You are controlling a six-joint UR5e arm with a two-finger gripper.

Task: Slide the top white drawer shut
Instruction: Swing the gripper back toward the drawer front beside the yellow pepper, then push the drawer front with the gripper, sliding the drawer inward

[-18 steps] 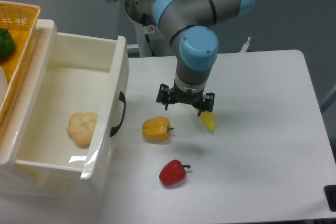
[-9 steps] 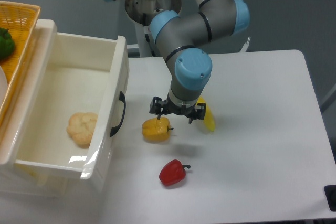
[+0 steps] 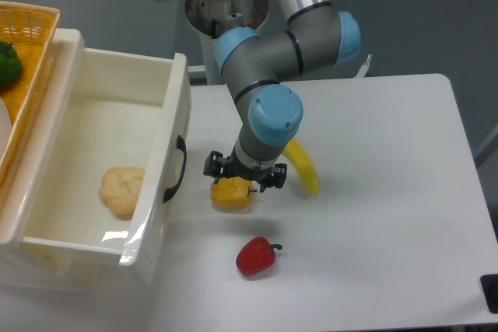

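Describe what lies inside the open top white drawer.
Inside the top white drawer lies one pale cauliflower-like item. Its near wall hides the near strip of the floor.

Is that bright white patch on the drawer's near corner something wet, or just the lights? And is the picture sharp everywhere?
In the fixed camera view it looks like glare: ceiling light reflecting off the glossy near wall of the top white drawer. The red pepper and yellow pepper cast soft shadows on the table, so lighting is diffuse. The picture is mostly sharp; only the tool is a little soft.

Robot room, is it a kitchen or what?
Probably a robot test lab, not a kitchen: a grey-and-blue robot arm works over a plain white table with toy-like peppers and a glossy white plastic drawer pulled open.
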